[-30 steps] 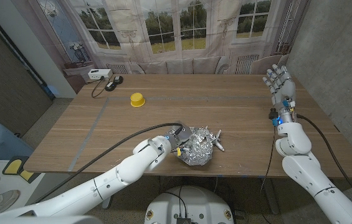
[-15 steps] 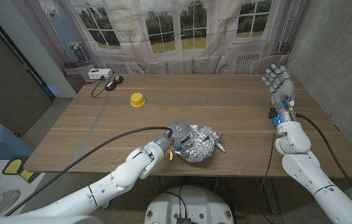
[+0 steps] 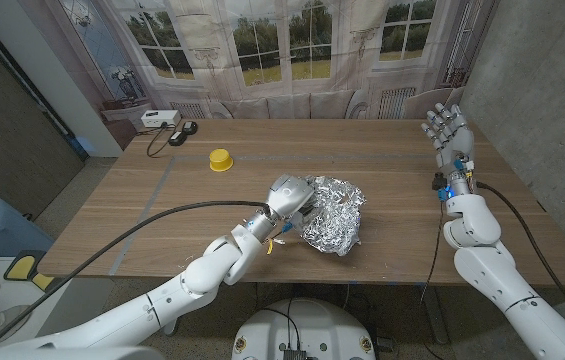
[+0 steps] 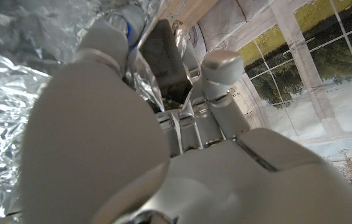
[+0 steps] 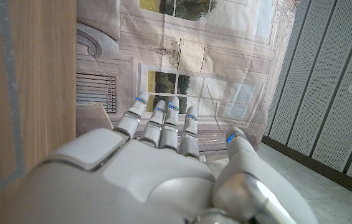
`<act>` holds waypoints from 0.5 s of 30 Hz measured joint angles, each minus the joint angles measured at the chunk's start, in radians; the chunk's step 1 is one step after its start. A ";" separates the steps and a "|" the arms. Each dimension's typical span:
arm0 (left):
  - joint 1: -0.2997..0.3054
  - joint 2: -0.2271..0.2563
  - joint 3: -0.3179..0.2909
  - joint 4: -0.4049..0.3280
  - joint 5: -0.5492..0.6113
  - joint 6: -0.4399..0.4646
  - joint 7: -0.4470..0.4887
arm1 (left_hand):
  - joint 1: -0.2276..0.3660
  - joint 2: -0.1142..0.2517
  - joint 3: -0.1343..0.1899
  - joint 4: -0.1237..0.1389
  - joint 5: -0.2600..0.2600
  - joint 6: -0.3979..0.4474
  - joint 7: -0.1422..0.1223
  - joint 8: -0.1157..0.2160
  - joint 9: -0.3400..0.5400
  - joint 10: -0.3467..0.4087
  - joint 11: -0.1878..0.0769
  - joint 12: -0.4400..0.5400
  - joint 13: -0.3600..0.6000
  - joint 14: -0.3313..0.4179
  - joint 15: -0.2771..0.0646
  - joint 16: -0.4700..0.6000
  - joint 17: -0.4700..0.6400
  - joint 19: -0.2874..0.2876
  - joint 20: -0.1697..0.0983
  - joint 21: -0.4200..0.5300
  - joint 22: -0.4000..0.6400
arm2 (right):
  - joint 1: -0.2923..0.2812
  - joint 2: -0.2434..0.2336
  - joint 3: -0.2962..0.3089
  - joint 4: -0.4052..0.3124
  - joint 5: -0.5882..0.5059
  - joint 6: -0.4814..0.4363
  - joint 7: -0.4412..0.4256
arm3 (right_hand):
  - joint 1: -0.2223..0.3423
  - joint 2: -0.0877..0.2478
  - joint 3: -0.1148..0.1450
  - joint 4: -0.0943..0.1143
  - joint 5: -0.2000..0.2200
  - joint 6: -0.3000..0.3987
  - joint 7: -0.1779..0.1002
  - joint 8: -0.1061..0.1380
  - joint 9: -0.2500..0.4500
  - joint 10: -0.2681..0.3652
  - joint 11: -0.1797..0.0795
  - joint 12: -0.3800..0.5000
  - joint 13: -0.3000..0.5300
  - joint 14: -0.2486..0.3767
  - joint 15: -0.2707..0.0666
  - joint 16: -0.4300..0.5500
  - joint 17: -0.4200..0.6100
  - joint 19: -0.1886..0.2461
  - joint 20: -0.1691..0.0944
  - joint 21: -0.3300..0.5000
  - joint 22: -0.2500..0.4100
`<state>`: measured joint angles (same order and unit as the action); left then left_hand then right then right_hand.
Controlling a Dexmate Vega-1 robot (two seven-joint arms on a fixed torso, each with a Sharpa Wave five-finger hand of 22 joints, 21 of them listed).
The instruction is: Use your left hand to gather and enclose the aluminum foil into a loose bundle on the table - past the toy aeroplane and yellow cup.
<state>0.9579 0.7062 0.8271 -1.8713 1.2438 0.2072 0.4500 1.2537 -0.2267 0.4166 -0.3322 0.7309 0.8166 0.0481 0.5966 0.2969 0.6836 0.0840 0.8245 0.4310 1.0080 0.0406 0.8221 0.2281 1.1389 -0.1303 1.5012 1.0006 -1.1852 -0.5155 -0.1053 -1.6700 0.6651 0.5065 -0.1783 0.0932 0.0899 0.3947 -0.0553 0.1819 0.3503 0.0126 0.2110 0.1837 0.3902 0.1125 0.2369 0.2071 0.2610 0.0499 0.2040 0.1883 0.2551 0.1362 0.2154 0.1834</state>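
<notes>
Near table's front edge: left hand clamped on crumpled silver aluminum foil, mid-gathering. Right hand raised, fingers apart, idle. Next, probably: tucking loose edges inward.

Head camera looks down over the table; wrist cameras sit close.

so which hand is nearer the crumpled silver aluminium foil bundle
Left. The left hand is pressed against the crumpled silver aluminium foil bundle, fingers in its folds. The right hand is raised, fingers apart, at the wooden table's far right edge, well away from it.
</notes>
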 measured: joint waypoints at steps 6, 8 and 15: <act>-0.009 0.005 -0.002 -0.026 -0.041 -0.006 -0.029 | 0.000 0.000 0.000 0.000 0.040 0.000 0.000 0.006 0.000 0.000 0.000 0.012 0.000 0.000 0.000 0.012 0.001 0.000 0.000 0.023 0.042 | 0.002 0.000 0.000 0.000 0.001 0.000 0.001 | 0.000 0.000 0.000 0.000 0.000 0.000 0.000 0.000 0.000 0.000 0.000 0.000 0.000 0.000 0.000 0.000 0.000 0.000 0.000 0.000 0.000; -0.017 0.012 -0.003 -0.044 -0.048 -0.007 -0.045 | 0.000 0.000 0.000 0.000 0.040 0.000 0.000 0.013 0.000 0.000 0.000 0.019 0.000 0.000 0.000 0.015 0.001 -0.004 0.004 0.015 0.030 | 0.003 0.000 0.000 0.000 0.001 0.000 0.001 | 0.000 0.000 0.000 0.000 0.000 0.000 0.000 0.000 0.000 0.000 0.000 0.000 0.000 0.000 0.000 0.000 0.000 0.000 0.000 0.000 0.000; -0.089 0.035 -0.003 -0.107 -0.073 -0.018 -0.099 | 0.000 0.000 0.000 0.000 0.049 0.000 0.000 0.014 0.000 0.000 0.000 0.019 0.000 0.000 0.000 0.018 0.001 -0.011 0.011 -0.015 -0.069 | 0.004 0.000 0.000 0.000 0.001 0.000 -0.001 | 0.000 0.000 0.000 0.000 0.000 0.000 0.000 0.000 0.000 0.005 -0.005 0.000 0.000 0.000 0.000 0.000 0.000 0.000 0.000 0.000 0.000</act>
<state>0.8684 0.7410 0.8236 -1.9784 1.1713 0.1894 0.3507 1.2537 -0.2267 0.4165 -0.3322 0.7795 0.8169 0.0481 0.6108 0.2969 0.6836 0.0841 0.8438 0.4309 1.0080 0.0406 0.8402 0.2294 1.1281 -0.1197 1.4859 0.9317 -1.1811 -0.5158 -0.1051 -1.6700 0.6663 0.5067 -0.1789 0.0933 0.0900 0.3946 -0.0553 0.1819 0.3502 0.0125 0.2109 0.1837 0.3955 0.1071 0.2369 0.2069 0.2608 0.0499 0.2040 0.1882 0.2550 0.1362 0.2154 0.1834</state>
